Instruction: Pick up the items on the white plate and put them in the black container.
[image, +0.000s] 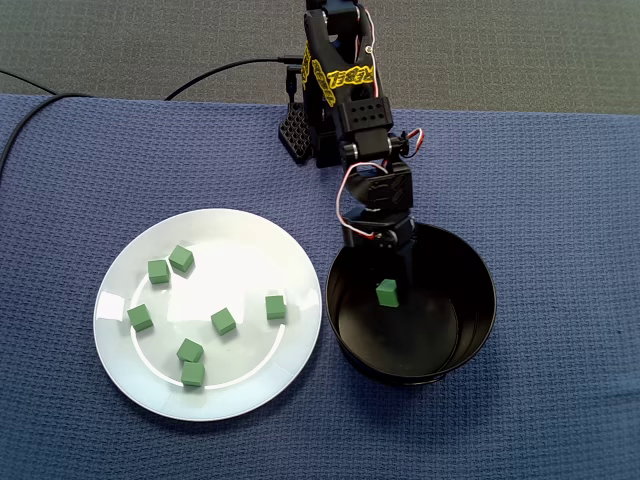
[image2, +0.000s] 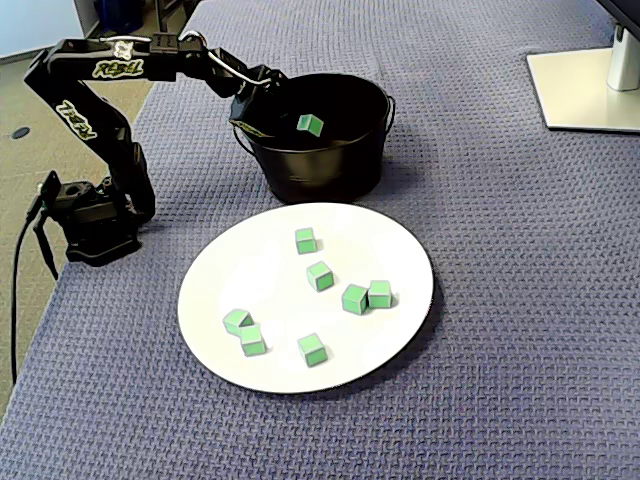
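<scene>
Fixed view from above: black container (image: 445, 335) sits on the blue cloth (image: 560, 180). White plate (image: 245, 255) is just beside the container on its left, nearly touching. Seven green cubes on the plate (image: 223, 321), all left of the container, none touching it. One more green cube (image: 387, 292) is inside the container's rim, toward its back wall. The arm reaches in from the top edge and the gripper (image: 384, 242) is over the container's back rim, pointing in. The fingers are black on black, but they are pinching the cube.

Fixed view from the side: container (image2: 320, 170) is at top centre, with the plate (image2: 260, 265) in front of it and close to its base. The same seven cubes (image2: 319, 275) are scattered on the plate. The single cube (image2: 310, 123) shows inside the container's mouth, near the middle, tilted. The gripper (image2: 266, 104) is at the container's left rim, just beside that cube; the jaws are pinching it here too. A white stand base (image2: 585, 85) lies well to the right of the container.
</scene>
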